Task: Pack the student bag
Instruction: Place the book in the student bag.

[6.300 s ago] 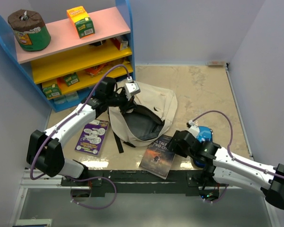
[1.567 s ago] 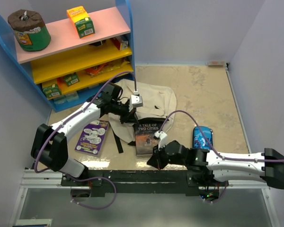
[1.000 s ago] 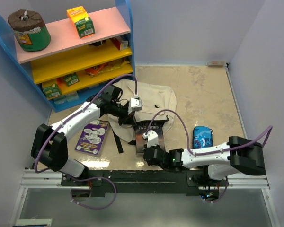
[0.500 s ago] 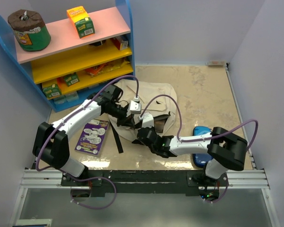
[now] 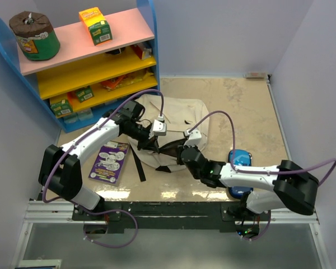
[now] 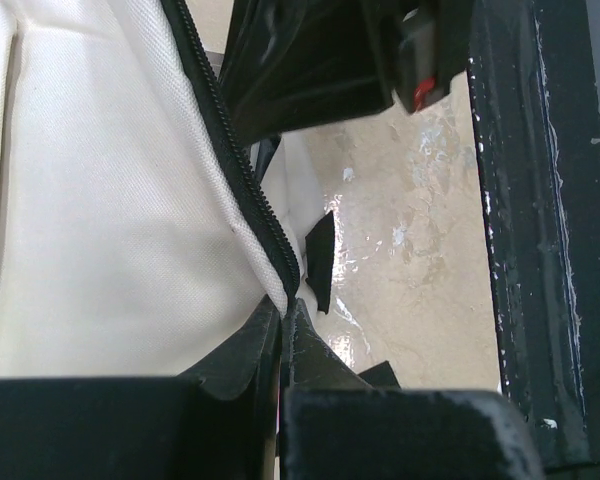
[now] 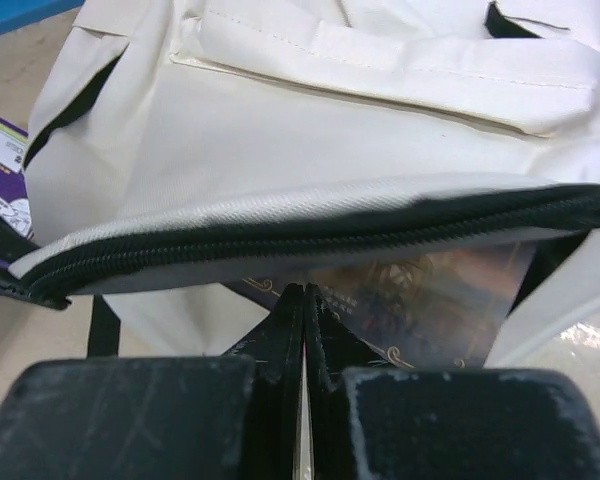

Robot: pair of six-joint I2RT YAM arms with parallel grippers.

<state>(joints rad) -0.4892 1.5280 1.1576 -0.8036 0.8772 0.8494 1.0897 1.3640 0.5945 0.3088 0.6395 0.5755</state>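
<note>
Left gripper (image 6: pixel 283 312) is clamped on the student bag (image 7: pixel 310 130) zipper rim, around its 9 o'clock; right gripper (image 7: pixel 303 295) is shut just in front of the book (image 7: pixel 420 300) inside.

Stretched forward and converging, with left gripper (image 6: pixel 282 335) and right gripper (image 7: pixel 303 300) each pinched tight (jaws pressed together).

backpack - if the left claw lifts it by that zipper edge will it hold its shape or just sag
Likely to sag: the backpack lies crumpled, its cloth folding where the left claw pinches the zipper edge. Probably light, being thin fabric, though the book at its mouth adds some weight. The woven cloth looks unlikely to slip.
</note>
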